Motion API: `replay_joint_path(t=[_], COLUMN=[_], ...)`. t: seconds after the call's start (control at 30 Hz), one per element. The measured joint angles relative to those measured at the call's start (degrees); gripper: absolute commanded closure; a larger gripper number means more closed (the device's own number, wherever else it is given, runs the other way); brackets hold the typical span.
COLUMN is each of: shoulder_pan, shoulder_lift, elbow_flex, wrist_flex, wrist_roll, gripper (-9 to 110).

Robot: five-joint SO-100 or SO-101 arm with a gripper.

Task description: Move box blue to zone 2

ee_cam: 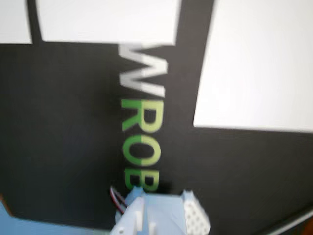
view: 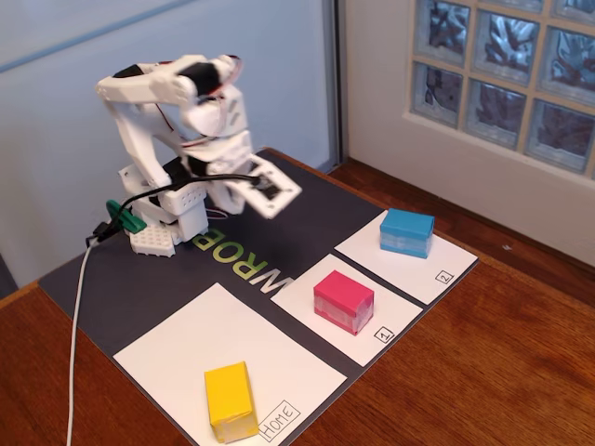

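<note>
The blue box (view: 407, 232) stands on the white zone 2 sheet (view: 429, 271), whose boxed "2" sits at the near right corner in the fixed view. The white arm is folded back over its base at the far left of the mat. My gripper (view: 275, 197) hangs low over the dark mat, well apart from the blue box, shut and holding nothing. The wrist view is blurred. It shows the gripper (ee_cam: 155, 208) at the bottom edge over the green lettering. Neither the blue box nor any other block appears in that view.
A pink block (view: 343, 301) sits on the sheet marked "1" (view: 390, 321), and a yellow block (view: 230, 401) on the large Home sheet (view: 214, 344). The dark mat (view: 139, 279) lies on a wooden table. A white cable (view: 76, 316) runs off the left. A glass-block window (view: 502, 65) is at the back right.
</note>
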Motion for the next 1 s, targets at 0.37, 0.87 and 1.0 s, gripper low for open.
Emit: replay_joint_path(t=[0.37,0.87,1.0], shoulder_pan=[14.06,18.28,17.58], shoulder_lift=[15.91,36.83,42.28], elbow_flex=[15.29,43.07,47.02], wrist_flex=[-0.97,-10.9,-12.48], wrist_roll=[-8.79,-15.47,-15.12], gripper=[98,102,102])
